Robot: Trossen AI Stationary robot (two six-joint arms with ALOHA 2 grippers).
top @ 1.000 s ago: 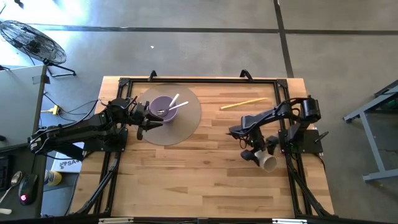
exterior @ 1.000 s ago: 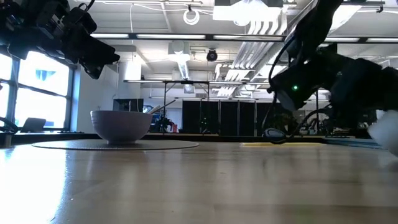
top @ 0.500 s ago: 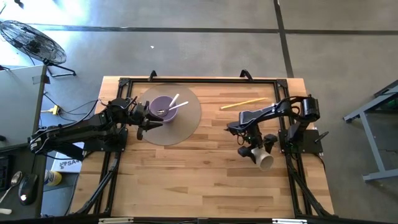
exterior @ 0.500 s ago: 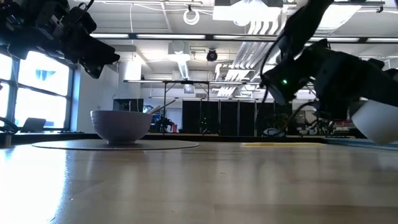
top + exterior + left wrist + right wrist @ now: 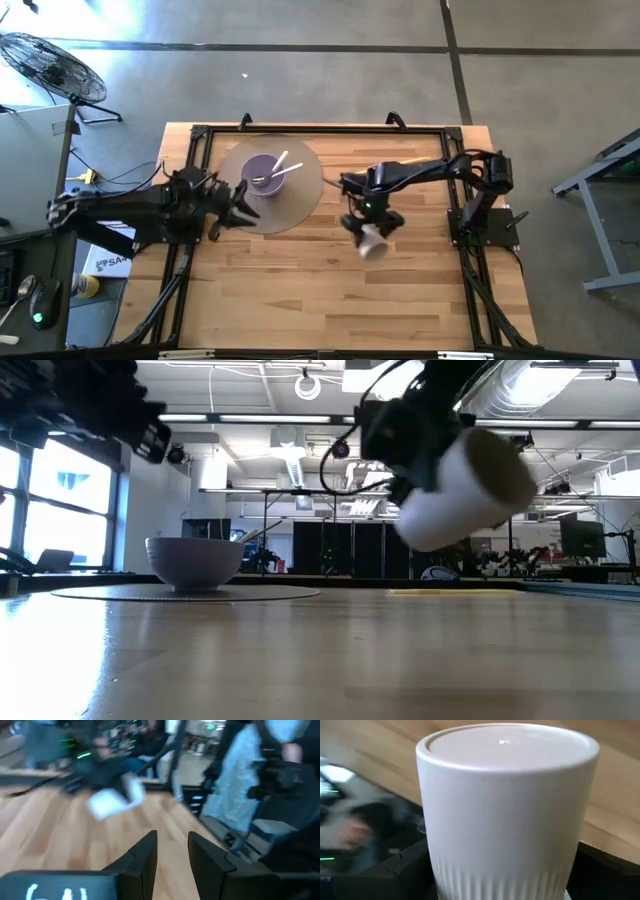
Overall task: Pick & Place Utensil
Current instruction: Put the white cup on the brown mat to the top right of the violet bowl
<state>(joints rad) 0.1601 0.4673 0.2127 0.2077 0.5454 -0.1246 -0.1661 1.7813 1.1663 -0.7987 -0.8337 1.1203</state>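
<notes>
High view: we see the right claw holding a white cup above the middle of the bench. A purple bowl with two utensils in it sits on a round grey mat. A yellow stick lies near the far edge. The left claw is at the mat's left rim.

Low view: the cup hangs tilted, off the bench; the bowl stands on the mat.

Left wrist view: we see the fingers narrowly apart, holding nothing.

Right wrist view: the cup fills the frame, gripped by its sides.
</notes>
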